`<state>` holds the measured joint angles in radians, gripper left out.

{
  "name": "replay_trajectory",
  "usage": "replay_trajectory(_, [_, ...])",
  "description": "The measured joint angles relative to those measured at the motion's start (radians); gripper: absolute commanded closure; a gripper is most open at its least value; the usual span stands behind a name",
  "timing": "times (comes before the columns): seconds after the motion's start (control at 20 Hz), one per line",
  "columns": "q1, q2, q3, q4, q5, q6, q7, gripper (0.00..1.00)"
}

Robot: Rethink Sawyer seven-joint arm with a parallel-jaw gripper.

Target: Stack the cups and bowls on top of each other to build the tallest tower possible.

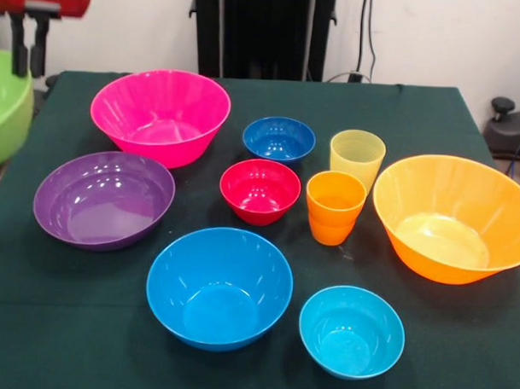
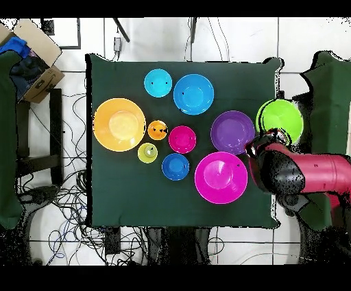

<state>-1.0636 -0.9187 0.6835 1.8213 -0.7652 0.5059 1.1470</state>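
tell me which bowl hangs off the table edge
The lime green bowl: it sits over the cloth's edge, while every other bowl rests fully on the table.

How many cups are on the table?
2. The pale yellow cup stands behind the orange cup, both between the small red bowl and the big orange bowl. None looks hidden.

In the front view, one big bowl (image 1: 160, 114) sits upper left on the surface (image 1: 59, 324), another (image 1: 454, 217) at right. Two cups (image 1: 357, 157) stand centre right, one before the other, two bowls (image 1: 260, 190) just left of them.
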Motion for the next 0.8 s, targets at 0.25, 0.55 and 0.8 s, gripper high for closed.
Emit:
replay_trajectory(0.25, [-0.026, -0.090, 0.038, 0.039, 0.001, 0.000, 0.000, 1.00])
replay_trajectory(0.55, [-0.028, -0.117, 0.064, 0.064, 0.026, 0.029, 0.000, 1.00])
replay_trajectory(0.8, [-0.053, -0.118, 0.092, 0.106, 0.110, 0.108, 0.000, 1.00])
